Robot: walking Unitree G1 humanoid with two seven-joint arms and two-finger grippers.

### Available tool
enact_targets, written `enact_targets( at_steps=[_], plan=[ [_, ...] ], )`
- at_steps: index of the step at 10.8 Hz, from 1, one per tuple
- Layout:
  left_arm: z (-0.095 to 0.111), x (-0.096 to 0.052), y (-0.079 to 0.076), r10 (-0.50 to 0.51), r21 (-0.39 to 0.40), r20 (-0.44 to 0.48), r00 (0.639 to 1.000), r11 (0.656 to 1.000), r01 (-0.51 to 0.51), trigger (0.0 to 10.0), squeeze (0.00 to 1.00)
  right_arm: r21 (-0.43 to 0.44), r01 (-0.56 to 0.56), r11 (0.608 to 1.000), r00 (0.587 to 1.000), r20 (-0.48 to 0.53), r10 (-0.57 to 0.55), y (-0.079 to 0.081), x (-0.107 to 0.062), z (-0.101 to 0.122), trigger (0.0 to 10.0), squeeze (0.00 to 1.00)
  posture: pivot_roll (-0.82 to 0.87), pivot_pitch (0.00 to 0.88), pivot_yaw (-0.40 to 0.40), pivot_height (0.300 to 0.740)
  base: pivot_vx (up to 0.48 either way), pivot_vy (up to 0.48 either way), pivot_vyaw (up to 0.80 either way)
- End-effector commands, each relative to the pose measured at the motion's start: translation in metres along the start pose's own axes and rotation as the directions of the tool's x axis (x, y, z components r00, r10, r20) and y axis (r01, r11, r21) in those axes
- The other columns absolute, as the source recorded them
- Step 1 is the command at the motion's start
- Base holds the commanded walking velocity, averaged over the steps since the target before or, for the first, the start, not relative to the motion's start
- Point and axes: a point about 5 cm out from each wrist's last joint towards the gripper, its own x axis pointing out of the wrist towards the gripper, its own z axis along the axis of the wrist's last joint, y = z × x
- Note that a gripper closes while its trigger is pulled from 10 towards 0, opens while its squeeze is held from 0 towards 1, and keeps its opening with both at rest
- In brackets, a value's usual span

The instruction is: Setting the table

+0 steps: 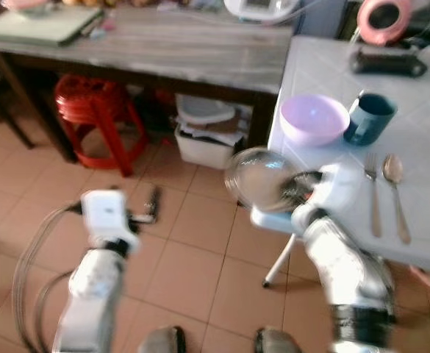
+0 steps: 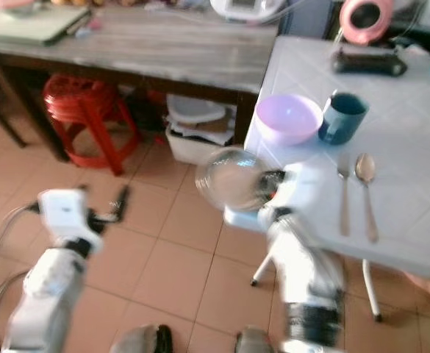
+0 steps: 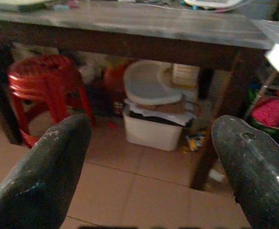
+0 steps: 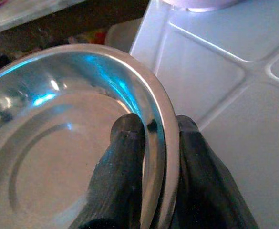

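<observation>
My right gripper is shut on the rim of a shiny steel plate, held in the air at the near left edge of the white table. In the right wrist view the two fingers pinch the plate's rim. On the table stand a lilac bowl and a dark teal mug, with a fork and a spoon lying side by side nearer me. My left gripper is high over the floor, open, with nothing between its fingers.
A long wooden table runs across the back, with a red plastic stool and a white lidded bin under it. A black object and a pink round thing sit at the white table's far side. The floor is tiled.
</observation>
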Motion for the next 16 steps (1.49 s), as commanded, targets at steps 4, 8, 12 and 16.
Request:
enact_targets(
  at_steps=[4, 8, 12, 16],
  plan=[
    [-0.001, 0.010, -0.017, -0.021, -0.007, 0.031, 0.999, 1.000, 0.021, 10.0, 0.00, -0.100, 0.037, 0.994, 0.994, 0.108, -0.026, -0.005, -0.002, 0.006, 0.0, 0.00, -0.01, 0.094, 0.038, 0.740, 0.000, 0.457, 0.00],
    [-0.001, 0.017, -0.015, -0.001, -0.001, 0.056, 0.998, 1.000, 0.001, 10.0, 0.00, -0.205, 0.028, 0.978, 0.966, 0.259, 0.027, 0.003, -0.001, 0.028, 0.0, 0.00, -0.03, 0.035, 0.036, 0.740, 0.255, 0.352, 0.00],
    [-0.002, 0.022, -0.025, -0.030, 0.011, 0.075, 0.997, 0.999, 0.030, 10.0, 0.00, -0.260, 0.006, 0.965, 0.950, 0.303, 0.075, 0.011, 0.000, 0.031, 6.5, 0.00, -0.04, 0.021, 0.036, 0.740, 0.426, 0.128, 0.00],
    [0.002, 0.025, -0.024, -0.038, 0.038, 0.098, 0.994, 0.999, 0.035, 10.0, 0.00, -0.276, -0.008, 0.961, 0.942, 0.319, 0.100, 0.016, 0.003, 0.035, 10.0, 0.00, -0.05, 0.028, 0.055, 0.740, 0.480, 0.000, 0.00]
  ],
)
